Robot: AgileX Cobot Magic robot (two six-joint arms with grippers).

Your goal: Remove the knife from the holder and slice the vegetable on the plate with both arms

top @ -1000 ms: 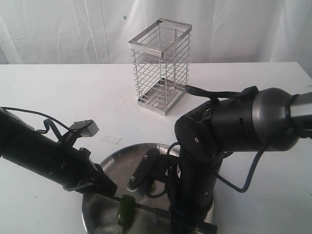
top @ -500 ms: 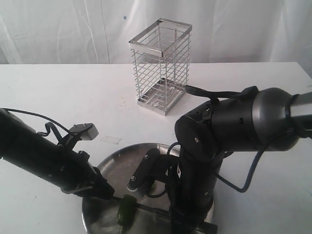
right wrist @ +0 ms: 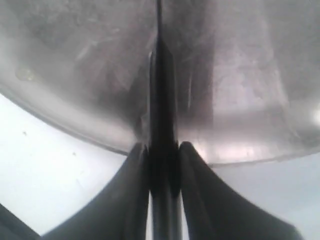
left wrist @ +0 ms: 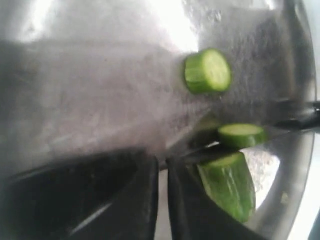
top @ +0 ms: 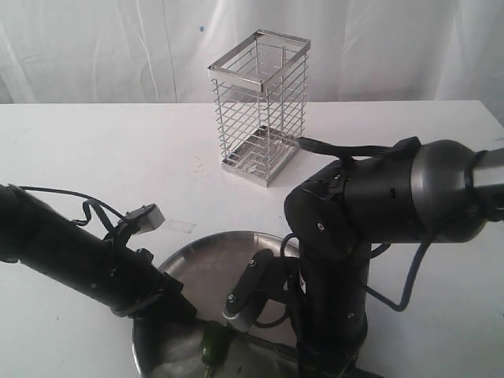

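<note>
The vegetable [left wrist: 227, 185] lies on the plate [left wrist: 100, 90], touching the outer side of the left gripper [left wrist: 162, 161], whose jaws stand nearly together with nothing between them. At the plate's rim, the right gripper [right wrist: 162, 146] clamps the knife [right wrist: 161, 75], its blade resting at the vegetable's cut end.

A white table [top: 94, 150] fills most of the frame, a small translucent patch [top: 179, 226] lying on it left of centre. A white curtain [top: 102, 47] spans the top.
</note>
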